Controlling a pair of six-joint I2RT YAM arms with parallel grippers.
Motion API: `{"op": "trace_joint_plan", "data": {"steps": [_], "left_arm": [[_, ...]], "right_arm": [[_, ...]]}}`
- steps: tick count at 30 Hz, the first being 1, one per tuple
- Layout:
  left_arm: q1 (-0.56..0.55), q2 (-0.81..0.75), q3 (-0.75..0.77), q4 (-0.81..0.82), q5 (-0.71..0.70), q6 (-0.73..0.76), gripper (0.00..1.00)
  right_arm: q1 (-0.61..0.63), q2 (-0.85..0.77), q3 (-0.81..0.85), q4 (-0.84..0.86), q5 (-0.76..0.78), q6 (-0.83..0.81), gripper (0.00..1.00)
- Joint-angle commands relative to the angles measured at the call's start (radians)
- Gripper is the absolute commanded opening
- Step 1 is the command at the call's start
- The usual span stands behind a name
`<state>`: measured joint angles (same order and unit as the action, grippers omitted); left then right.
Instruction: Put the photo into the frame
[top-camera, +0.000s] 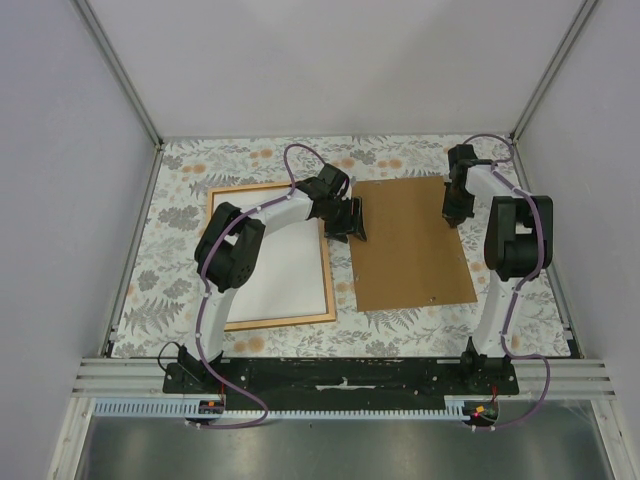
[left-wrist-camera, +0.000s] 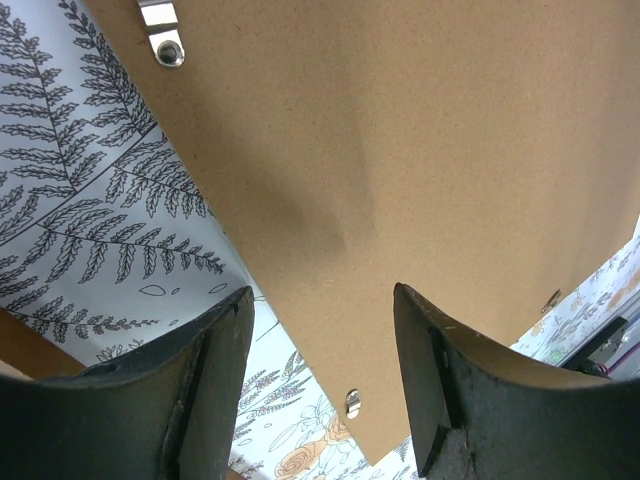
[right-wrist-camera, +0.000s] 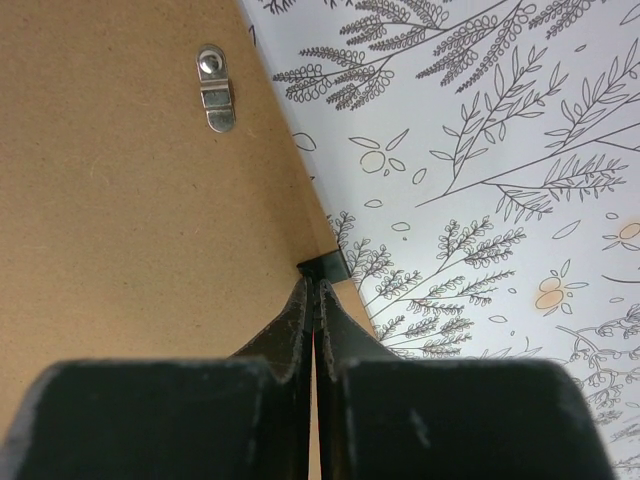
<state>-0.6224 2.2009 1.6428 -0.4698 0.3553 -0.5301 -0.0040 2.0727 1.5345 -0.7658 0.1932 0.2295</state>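
Observation:
The light-brown wooden frame (top-camera: 250, 187) lies flat at the left on the flowered tablecloth. The photo (top-camera: 285, 275) lies inside it, plain white side up. The brown backing board (top-camera: 410, 245) lies flat to the right of the frame. My left gripper (top-camera: 355, 222) is open and empty over the board's left edge; the left wrist view shows the board (left-wrist-camera: 400, 150) between and beyond my fingers (left-wrist-camera: 322, 300). My right gripper (top-camera: 453, 215) is at the board's right edge, shut (right-wrist-camera: 314, 285) on a small black tab (right-wrist-camera: 328, 265) at the edge of the board (right-wrist-camera: 120, 220).
Small metal turn clips sit on the board's edges (left-wrist-camera: 168, 45) (left-wrist-camera: 352, 402) (right-wrist-camera: 215, 90). A corner of the frame shows at the lower left of the left wrist view (left-wrist-camera: 15, 345). Grey walls enclose the table on three sides.

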Motion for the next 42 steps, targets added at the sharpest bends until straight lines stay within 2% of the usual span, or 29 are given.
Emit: {"op": "trace_joint_plan", "data": {"steps": [1, 8, 14, 19, 22, 28, 30, 35, 42], "left_arm": [[0.013, 0.013, -0.018, -0.058, -0.018, 0.065, 0.65], [0.023, -0.007, -0.029, -0.062, -0.050, 0.079, 0.65], [0.026, -0.007, -0.038, -0.087, -0.108, 0.113, 0.65], [0.027, -0.017, -0.063, -0.095, -0.127, 0.146, 0.64], [0.029, -0.006, -0.054, -0.115, -0.095, 0.179, 0.62], [0.029, 0.000, -0.060, -0.162, -0.073, 0.248, 0.59], [0.029, -0.016, -0.072, -0.159, -0.084, 0.246, 0.59], [0.029, -0.044, -0.063, -0.151, -0.084, 0.240, 0.61], [0.033, -0.030, -0.047, -0.148, -0.068, 0.240, 0.69]], "right_arm": [[-0.001, 0.029, 0.004, 0.014, -0.037, -0.013, 0.00], [-0.002, -0.135, -0.137, 0.025, -0.040, 0.027, 0.00], [-0.002, -0.276, -0.341, 0.109, -0.167, 0.082, 0.00], [-0.001, -0.348, -0.459, 0.158, -0.131, 0.102, 0.00], [-0.002, -0.332, -0.449, 0.157, -0.104, 0.106, 0.00], [-0.001, -0.356, -0.439, 0.198, -0.224, 0.119, 0.00], [-0.001, -0.393, -0.419, 0.177, -0.207, 0.120, 0.00], [-0.002, -0.471, -0.366, 0.120, -0.149, 0.113, 0.00], [-0.001, -0.474, -0.376, 0.118, -0.153, 0.114, 0.00]]}}
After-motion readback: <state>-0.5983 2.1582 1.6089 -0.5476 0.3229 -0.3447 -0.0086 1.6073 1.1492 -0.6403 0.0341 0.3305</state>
